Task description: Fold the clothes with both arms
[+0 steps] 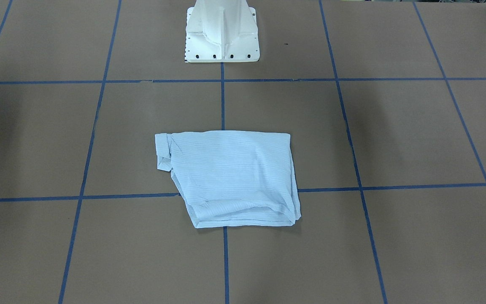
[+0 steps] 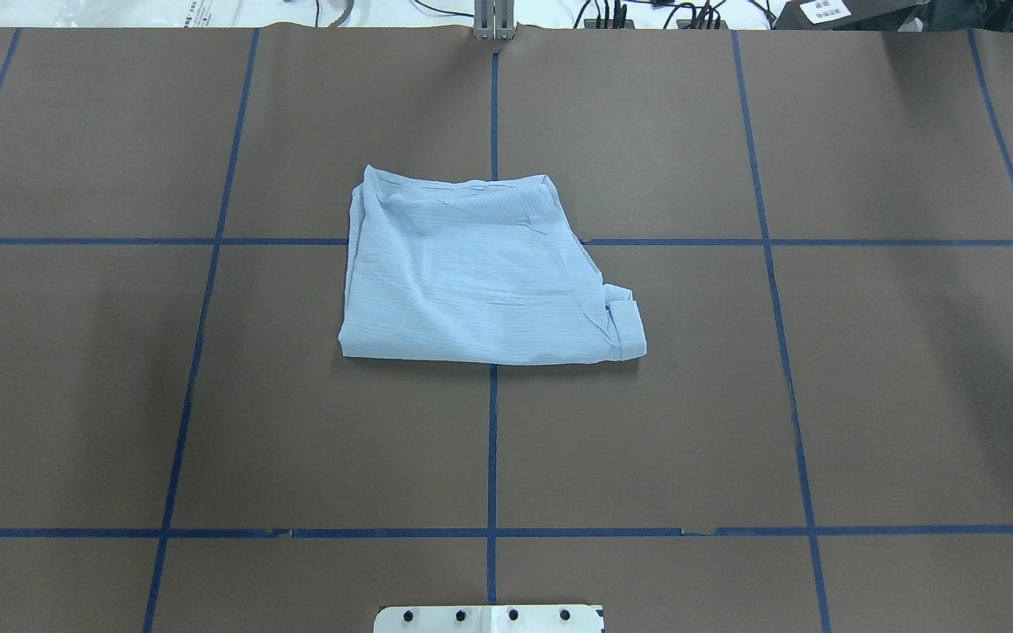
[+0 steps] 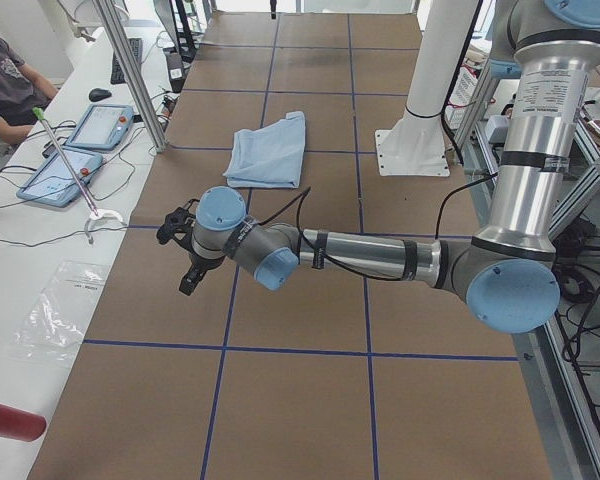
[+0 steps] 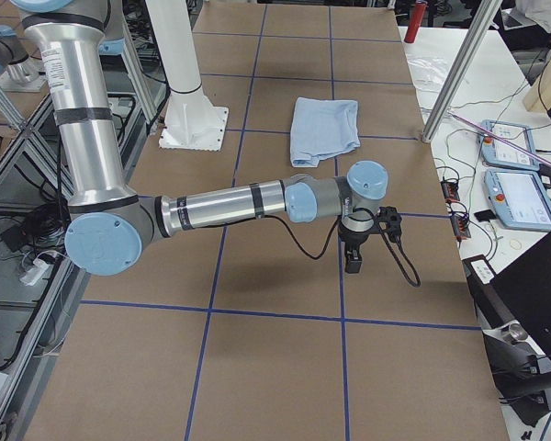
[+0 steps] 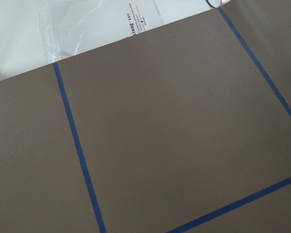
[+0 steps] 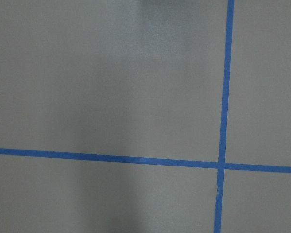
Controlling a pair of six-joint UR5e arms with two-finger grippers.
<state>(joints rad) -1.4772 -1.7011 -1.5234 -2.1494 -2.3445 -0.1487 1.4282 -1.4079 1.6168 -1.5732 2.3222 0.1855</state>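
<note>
Counter: brown paper cover, gridded with blue tape lines. White pedestal is bolted at the middle of the robot-side edge. Beyond the operators'-side edge, a white bench carries two teach pendants, a clear plastic bag, a red cylinder and a reaching stick; a person is at the bench. Left arm stretches low across the counter's left end. Left end effector points down above bare paper, close to the operators'-side edge. It shows only in a side view, and stands wide open. Right arm lies likewise across the right end, with the right end effector pointing down over paper by a tape line. It is wide open too. Wrist views give only paper and tape; the left one also catches the bag past the edge. Both arms are well apart from the shirt. The shirt lies flat about mid-counter over a tape crossing, nearer the operators'-side edge than the robot-side edge. It is folded to a compact four-sided stack, pale blue with fine stripes and light creases. Layer edges show along the side facing the operators. A cuff-like fold sticks out at the corner toward the robot-side edge and right end.
</note>
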